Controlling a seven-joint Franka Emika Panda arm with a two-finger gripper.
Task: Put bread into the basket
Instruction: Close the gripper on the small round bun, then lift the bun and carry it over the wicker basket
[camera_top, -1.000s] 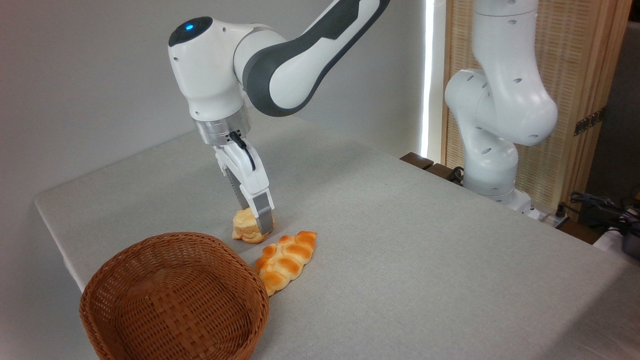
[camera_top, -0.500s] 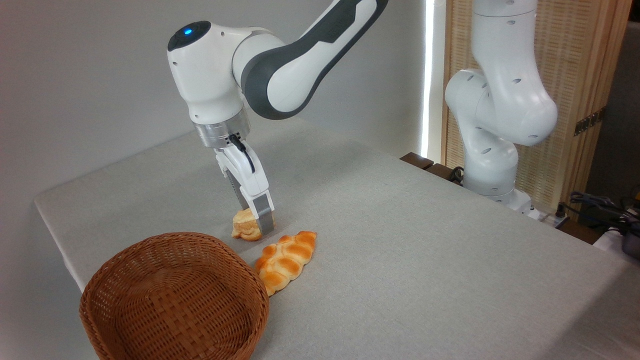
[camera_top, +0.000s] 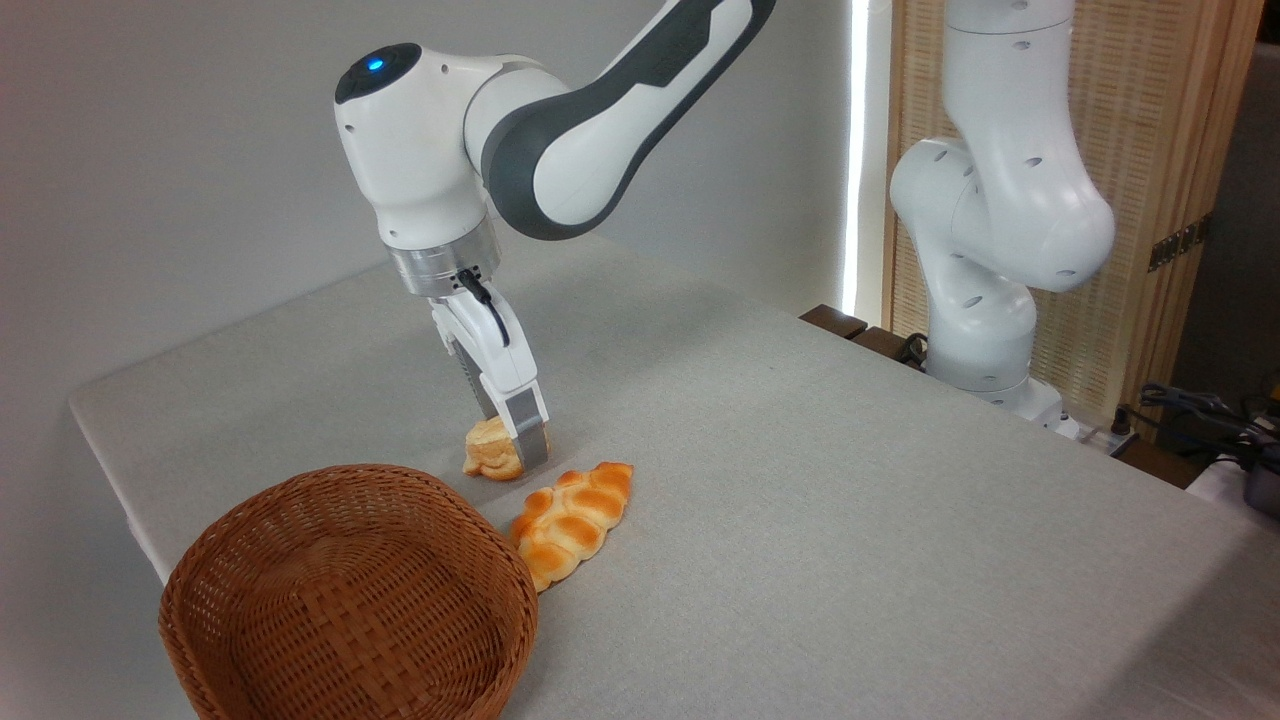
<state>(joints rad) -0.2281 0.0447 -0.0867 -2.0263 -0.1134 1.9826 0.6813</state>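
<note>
Though tilted, tool (camera_top: 512, 440) around bread (camera_top: 491, 452)

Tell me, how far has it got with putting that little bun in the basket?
The reaching looks done: the hand is down at the small bun, one finger in front of it, not yet pinching it. The bun is tilted, just at the table, not lifted. Left to do: grip it, carry it over to the wicker basket, which holds nothing, and let go. The braided loaf lies untouched beside the basket.

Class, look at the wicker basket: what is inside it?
The basket shows only bare woven wall and floor; its near inner side is hidden by the rim. The bun sits outside, between the open fingers.
</note>
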